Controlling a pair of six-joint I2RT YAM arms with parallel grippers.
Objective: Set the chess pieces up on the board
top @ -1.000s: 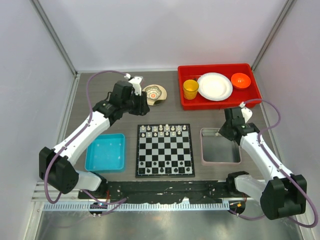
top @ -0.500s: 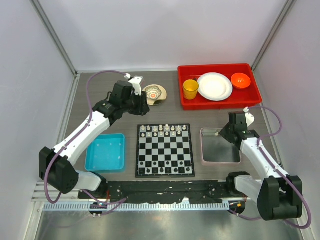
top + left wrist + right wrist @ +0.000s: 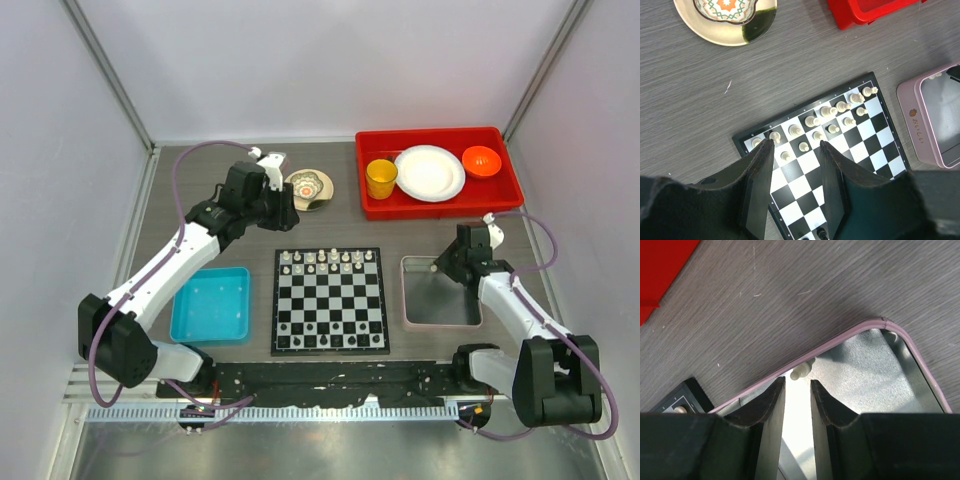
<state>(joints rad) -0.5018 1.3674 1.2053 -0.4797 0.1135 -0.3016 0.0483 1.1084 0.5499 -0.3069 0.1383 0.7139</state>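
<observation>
The cream chess pieces [image 3: 330, 262] stand in the two far rows of the board [image 3: 330, 320], which lies flat in the middle of the desk [image 3: 330, 225]. Those rows look nearly filled, so the set-up of this colour seems far along. One stray piece [image 3: 802, 371] stands upright inside the pink-rimmed metal tray [image 3: 855, 332], tucked against the rim near the middle of the tray's far side. That is probably why the right arm [image 3: 505, 295] reaches over that side with its wrist tipped down. The right jaws are parted only narrowly and grasp nothing. The stray piece sits just beyond their tips, roughly in line with the gap but not yet between them. The narrow gap suits so small a piece, though the rim beside it leaves little room for a finger. The left jaws hang high above the far left part of the board, released and empty, with the pieces far below and touched by neither finger. I judge that arm is parked there, clear of the right arm's work
</observation>
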